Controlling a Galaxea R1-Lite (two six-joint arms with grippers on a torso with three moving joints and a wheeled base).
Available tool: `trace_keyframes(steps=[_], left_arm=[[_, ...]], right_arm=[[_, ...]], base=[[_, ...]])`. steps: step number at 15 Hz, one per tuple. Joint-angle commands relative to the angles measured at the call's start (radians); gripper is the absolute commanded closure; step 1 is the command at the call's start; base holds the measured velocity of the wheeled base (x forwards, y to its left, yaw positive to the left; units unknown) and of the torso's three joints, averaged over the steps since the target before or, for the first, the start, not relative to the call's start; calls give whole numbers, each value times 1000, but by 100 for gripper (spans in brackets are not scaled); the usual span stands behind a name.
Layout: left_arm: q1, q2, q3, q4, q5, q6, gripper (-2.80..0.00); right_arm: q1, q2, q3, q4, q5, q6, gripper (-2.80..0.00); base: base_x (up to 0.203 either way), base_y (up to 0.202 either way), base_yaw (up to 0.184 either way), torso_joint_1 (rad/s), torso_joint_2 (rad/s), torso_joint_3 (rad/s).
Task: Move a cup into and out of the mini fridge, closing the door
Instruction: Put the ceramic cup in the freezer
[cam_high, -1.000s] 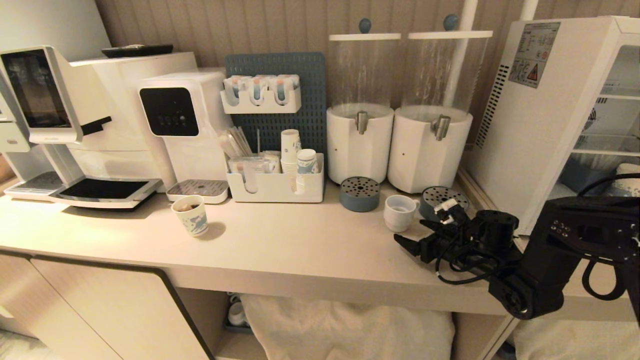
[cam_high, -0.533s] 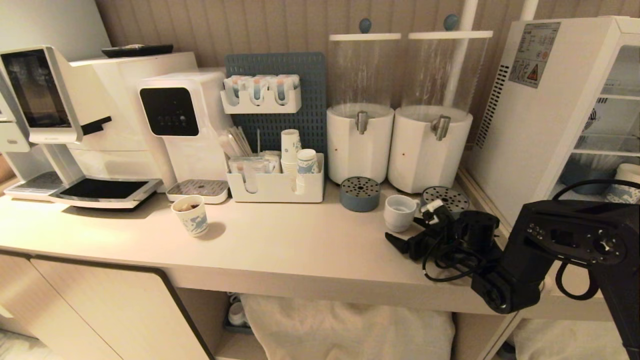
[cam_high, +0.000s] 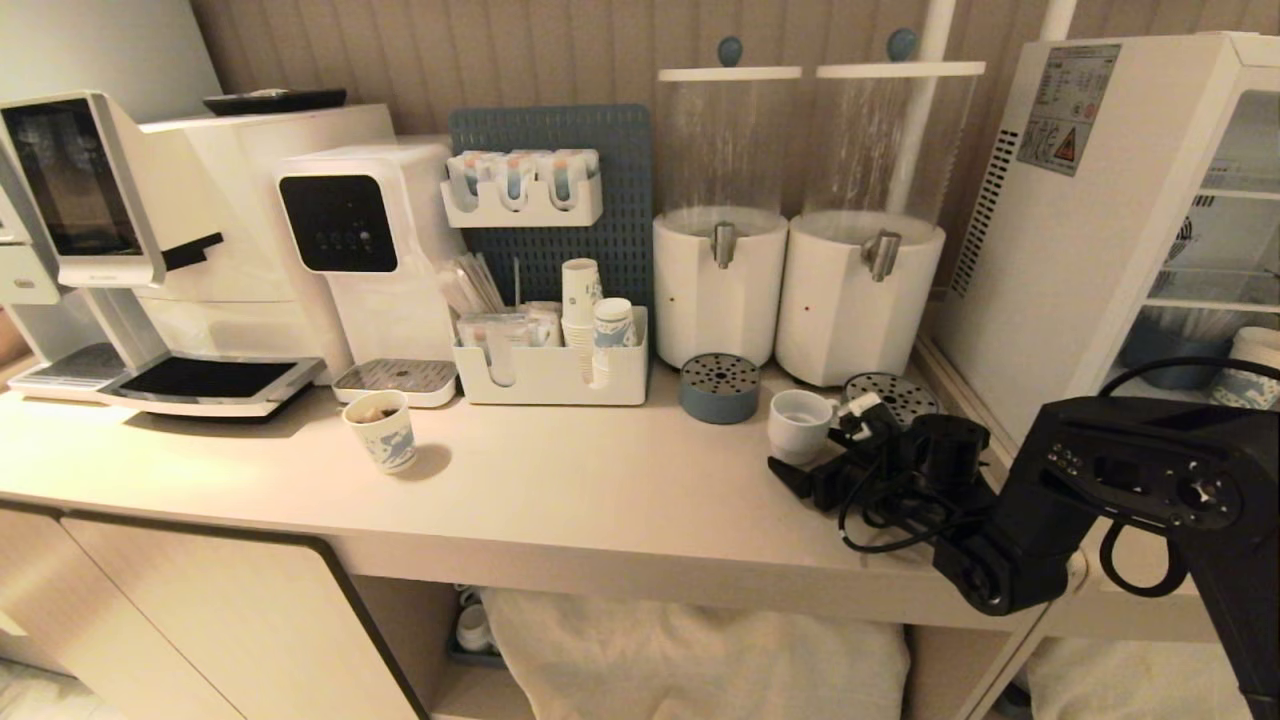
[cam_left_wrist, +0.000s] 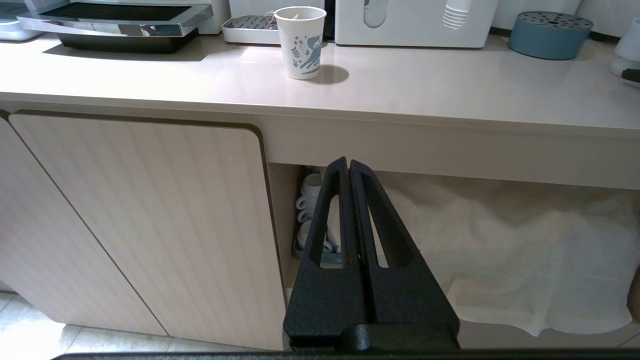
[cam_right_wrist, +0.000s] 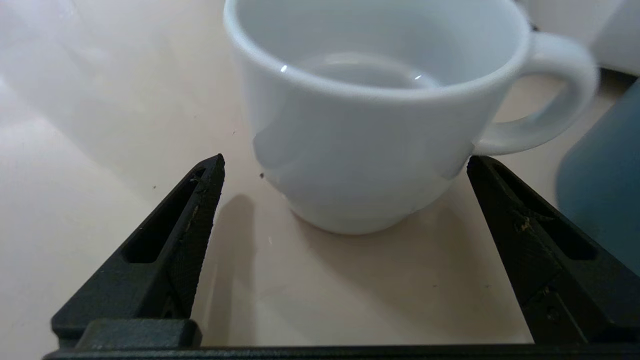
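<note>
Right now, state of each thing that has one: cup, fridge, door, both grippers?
cup: upright on counter, empty, ungripped
mini fridge: interior open to view
door: shut, under counter
right gripper: open, fingers either side of cup, not touching
left gripper: shut, parked below counter edge
paper cup: upright on counter

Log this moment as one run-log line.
right gripper: open, at cup on counter, not gripping | left gripper: shut, parked below counter | mini fridge: open
</note>
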Motion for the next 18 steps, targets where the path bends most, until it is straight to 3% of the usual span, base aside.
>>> trace_keyframes(steps=[1, 18], left_arm=[[1, 0, 0, 0, -1, 1, 0], [1, 0, 0, 0, 0, -2, 0]], right_arm=[[0, -9, -9, -6, 1, -1, -280], [4, 22, -197, 176, -52, -4, -280]], base=[[0, 0, 0, 0, 0, 0], [0, 0, 0, 0, 0, 0]])
